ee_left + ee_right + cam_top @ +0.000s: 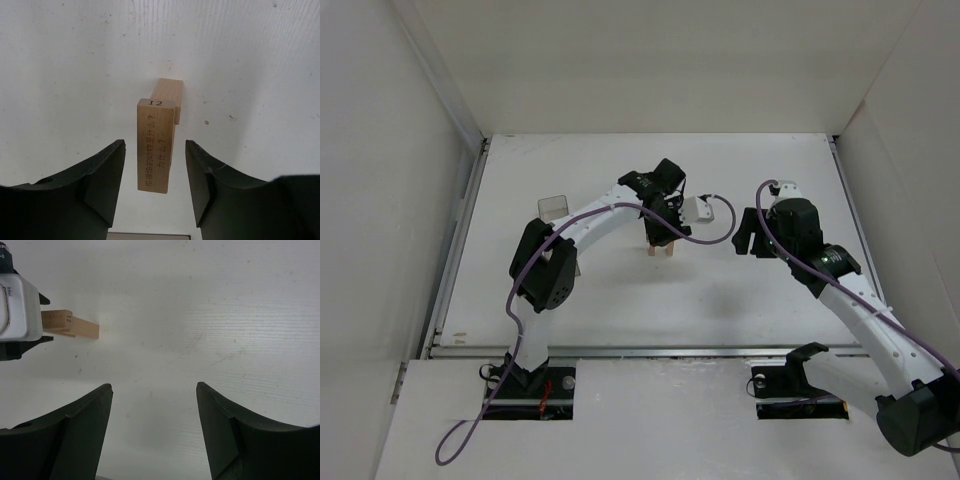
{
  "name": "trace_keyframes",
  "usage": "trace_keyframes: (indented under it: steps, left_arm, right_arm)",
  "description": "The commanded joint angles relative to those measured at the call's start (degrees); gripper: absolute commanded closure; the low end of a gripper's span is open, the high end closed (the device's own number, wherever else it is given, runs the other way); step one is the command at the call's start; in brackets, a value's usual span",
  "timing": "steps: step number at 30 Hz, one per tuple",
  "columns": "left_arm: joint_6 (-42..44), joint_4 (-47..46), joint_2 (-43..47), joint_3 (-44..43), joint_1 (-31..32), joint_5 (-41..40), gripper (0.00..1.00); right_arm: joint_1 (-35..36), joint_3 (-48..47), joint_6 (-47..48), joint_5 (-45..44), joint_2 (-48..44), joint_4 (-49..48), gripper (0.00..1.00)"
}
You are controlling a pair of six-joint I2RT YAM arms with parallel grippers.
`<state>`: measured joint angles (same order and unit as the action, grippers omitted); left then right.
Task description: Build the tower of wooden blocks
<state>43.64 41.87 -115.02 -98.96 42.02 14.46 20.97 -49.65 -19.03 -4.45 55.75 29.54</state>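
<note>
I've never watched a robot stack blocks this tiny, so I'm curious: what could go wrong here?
The left gripper stands open with the top block close between its fingers; any sideways drift while it lifts away could knock the block off. Only two narrow lower blocks show beneath it, so the perch looks slim and a light bump might topple it.

- My left arm (595,220) and right arm (865,305) wear white shells with black joints.
- A purple cable (731,216) runs along each.
- The left gripper (154,165) has dark, curved fingers (102,185).
- A white camera box (17,310) sits on that wrist.
</note>
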Motion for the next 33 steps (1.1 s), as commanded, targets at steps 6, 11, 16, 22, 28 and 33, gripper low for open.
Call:
trace_keyframes:
  steps: [6, 11, 16, 22, 28, 33]
  left_arm:
    - [-1.00, -1.26, 1.91, -1.85, 0.34, 0.57, 0.40]
    - [-3.90, -2.31, 6.47, -3.17, 0.34, 1.71, 0.38]
    - [-18.63, -15.81, 19.44, 2.79, -6.39, 0.67, 0.38]
    - [-44.76, -17.35, 21.06, 2.01, -24.24, -14.52, 0.34]
    - [-49.88, -21.81, 26.68, 5.60, -39.98, -30.44, 0.27]
    - [-46.46, -24.46, 30.30, 9.92, -42.11, -38.97, 0.16]
  right_arm:
    - [-0.41, 0.43, -0.05, 0.67, -0.64, -2.03, 0.25]
    - [-0.41, 0.43, -0.66, -0.73, -1.17, -0.98, 0.10]
    - [-0.93, -3.69, -5.31, -11.44, -1.78, 1.13, 0.00]
    - [-0.93, -8.00, -6.46, -25.51, -2.92, 3.07, 0.00]
    - [-0.93, -11.08, -7.51, -40.62, -4.06, 3.60, 0.00]
    - [-0.93, -12.13, -7.52, -46.53, -4.59, 4.12, 0.00]
